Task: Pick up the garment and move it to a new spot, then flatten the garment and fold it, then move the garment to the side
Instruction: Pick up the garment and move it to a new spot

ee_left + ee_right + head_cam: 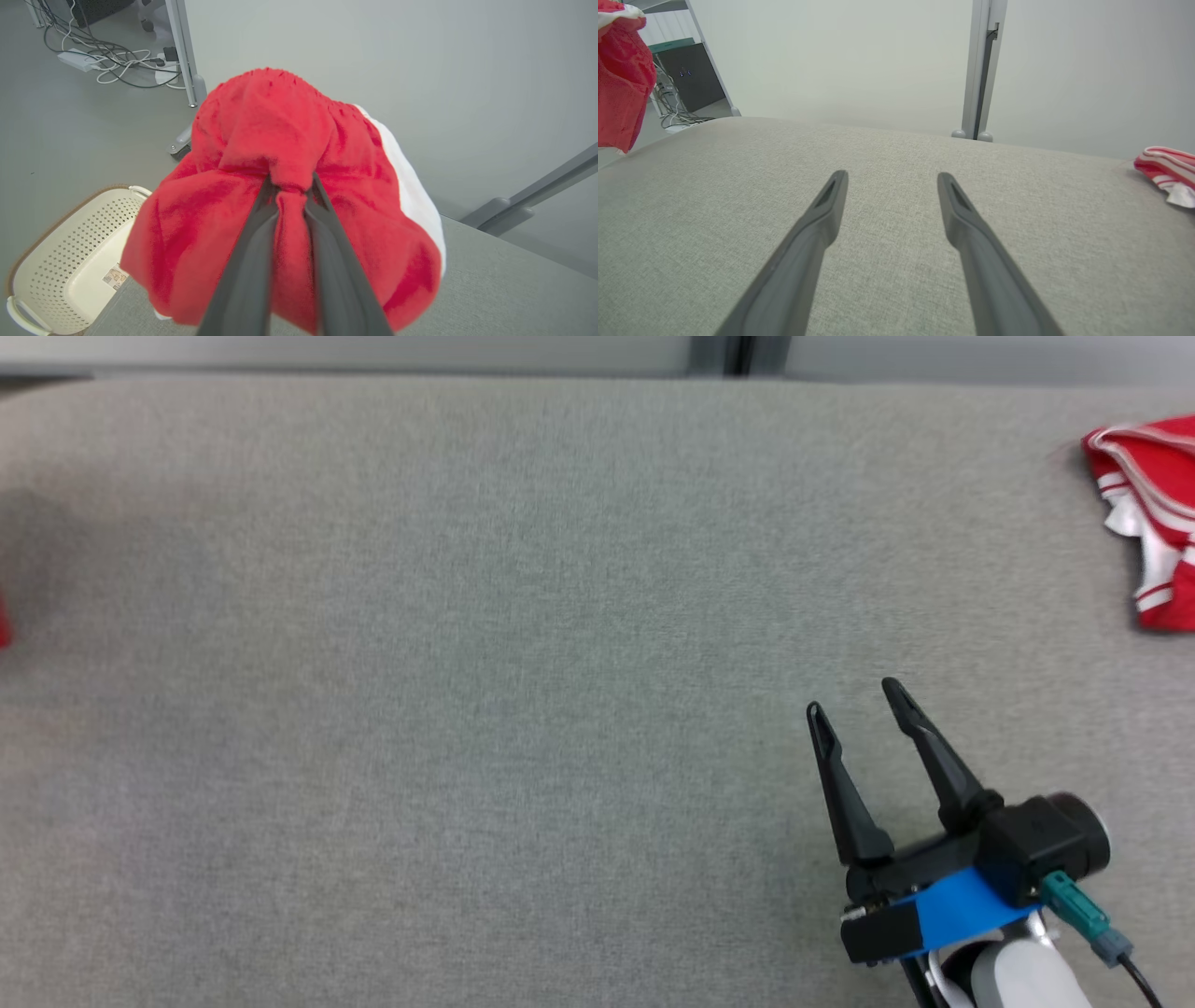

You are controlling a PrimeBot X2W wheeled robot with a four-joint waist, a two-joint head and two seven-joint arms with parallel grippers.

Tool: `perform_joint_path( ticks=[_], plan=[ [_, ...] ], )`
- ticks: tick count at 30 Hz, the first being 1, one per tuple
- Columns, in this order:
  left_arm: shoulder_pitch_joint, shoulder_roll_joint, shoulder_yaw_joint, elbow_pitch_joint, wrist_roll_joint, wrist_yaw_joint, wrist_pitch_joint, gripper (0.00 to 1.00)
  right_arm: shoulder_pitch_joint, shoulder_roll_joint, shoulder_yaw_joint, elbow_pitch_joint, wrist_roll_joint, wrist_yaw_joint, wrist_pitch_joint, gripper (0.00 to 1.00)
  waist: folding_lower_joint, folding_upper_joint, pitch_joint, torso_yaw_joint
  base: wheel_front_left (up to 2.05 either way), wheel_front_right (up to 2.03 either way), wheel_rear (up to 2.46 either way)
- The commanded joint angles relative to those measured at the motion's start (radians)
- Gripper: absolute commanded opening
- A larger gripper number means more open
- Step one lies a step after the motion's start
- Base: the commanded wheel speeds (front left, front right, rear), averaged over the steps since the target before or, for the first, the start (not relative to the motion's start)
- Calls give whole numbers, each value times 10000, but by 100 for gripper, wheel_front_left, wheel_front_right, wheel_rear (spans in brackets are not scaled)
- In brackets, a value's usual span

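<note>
Left wrist view, red garment foremost, cream basket below, cables beyond.

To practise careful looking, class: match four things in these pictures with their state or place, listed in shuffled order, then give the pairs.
1 left claw
2 right claw
3 striped cloth
4 basket

A on the floor
B open, holding nothing
C shut on the red garment
D lying on the table

Pairs: 1-C, 2-B, 3-D, 4-A
</note>
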Motion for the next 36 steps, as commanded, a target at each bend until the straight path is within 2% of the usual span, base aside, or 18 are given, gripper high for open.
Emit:
perform_joint_path(
  ticks=[1, 5, 10, 16, 22, 24, 27, 32, 36],
  plan=[
    [-172, 5, -72, -121, 55, -73, 38, 0, 141, 14, -22, 80, 106, 1, -81, 100, 1, 0, -594, -484, 0, 0, 0],
    [-703, -303, -721, -984, 84, -339, 574, 0, 365, 28, 25, 546, 558, 1, -239, 100, 1, 0, -1405, -757, 0, 0, 0],
    [-1024, -1112, -1565, -2225, -90, -389, 1238, 0, 684, 30, 98, 912, 979, 1, -346, 100, 1, 0, -2283, -1217, 0, 0, 0],
    [-476, -2175, -2665, -3637, -370, -609, 1706, 0, 867, 26, 28, 991, 1048, 1, -266, 100, 1, 0, -2940, -2030, 0, 0, 0],
    [410, -3171, -3536, -4536, -965, -763, 1994, 0, 961, 25, 196, 878, 1103, 1, -52, 100, 1, 0, -3020, -2983, 0, 0, 0],
    [781, -3443, -3625, -4623, -1224, -722, 1919, 0, 960, 26, 232, 828, 1092, 1, -11, 100, 1, 0, -2959, -3277, 0, 0, 0],
    [1451, -3565, -3761, -4462, -1268, -645, 1794, 0, 990, 26, 282, 808, 1113, 1, 41, 100, 1, 0, -2850, -3691, 0, 0, 0],
    [2759, -3550, -4064, -3568, -748, -544, 1063, 0, 1016, 26, 311, 822, 1161, 1, 41, 100, 1, 0, -2667, -4127, 0, 0, 0],
    [3730, -3521, -4430, -2363, -30, -551, -39, 0, 1051, 25, 322, 815, 1212, 1, 2, 100, 1, 0, -2632, -4236, 0, 0, 0]
  ],
)
